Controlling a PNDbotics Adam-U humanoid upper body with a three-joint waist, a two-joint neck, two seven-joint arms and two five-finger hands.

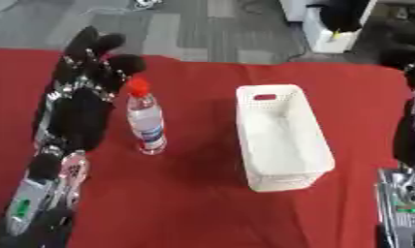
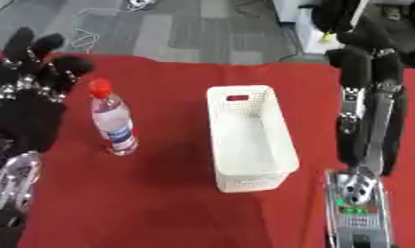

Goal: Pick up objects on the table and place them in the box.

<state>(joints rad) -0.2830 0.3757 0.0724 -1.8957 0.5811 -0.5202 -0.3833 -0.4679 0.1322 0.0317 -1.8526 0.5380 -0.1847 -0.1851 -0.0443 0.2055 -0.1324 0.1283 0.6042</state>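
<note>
Clear plastic bottle (image 1: 146, 121) with red cap stands upright; at nine o'clock, left hand (image 1: 82, 94) open, holding nothing; at three o'clock, white perforated box (image 1: 281, 138).

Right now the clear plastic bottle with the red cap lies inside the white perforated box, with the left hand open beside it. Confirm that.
Not quite. The clear plastic bottle with the red cap stands upright on the red tablecloth, left of the white perforated box, which holds nothing, as the left eye view shows. The rest holds: the left hand is open beside it, fingers straight.
</note>
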